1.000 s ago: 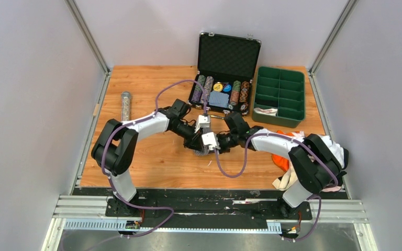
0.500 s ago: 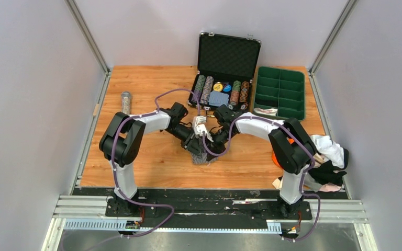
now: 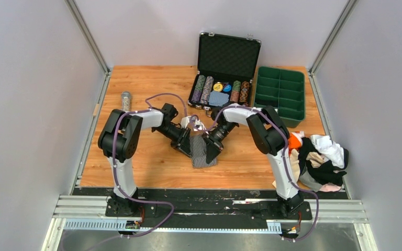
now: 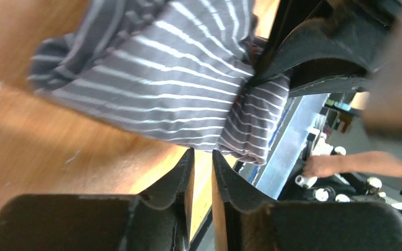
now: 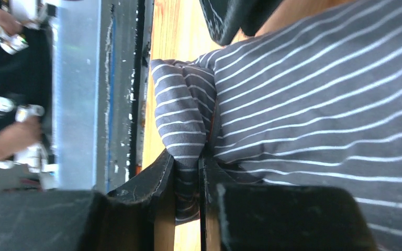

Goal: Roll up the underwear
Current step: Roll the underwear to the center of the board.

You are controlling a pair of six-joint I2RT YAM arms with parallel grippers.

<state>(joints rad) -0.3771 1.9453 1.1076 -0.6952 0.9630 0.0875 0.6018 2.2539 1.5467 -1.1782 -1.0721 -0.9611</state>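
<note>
The grey-and-white pinstriped underwear (image 3: 203, 157) lies partly folded on the wooden table between my two grippers. My right gripper (image 3: 211, 148) is shut on a bunched fold at its edge, seen in the right wrist view (image 5: 187, 157) with the striped cloth (image 5: 303, 94) spreading to the right. My left gripper (image 3: 190, 145) is beside the cloth. In the left wrist view (image 4: 202, 152) its jaws are almost together with only bare wood in the narrow gap, and the striped cloth (image 4: 178, 78) lies just past the tips. The other underwear (image 3: 319, 157) is piled at the table's right edge.
An open black case of poker chips (image 3: 224, 83) stands at the back centre. A green compartment tray (image 3: 280, 94) sits at the back right. A metal cylinder (image 3: 125, 99) lies at the left. The table's front edge and aluminium rail are close in front of the cloth.
Both grippers have swung toward the near side and lowered the striped underwear onto the table. The right arm has folded in toward the centre, which uncovers the pile at the right.
</note>
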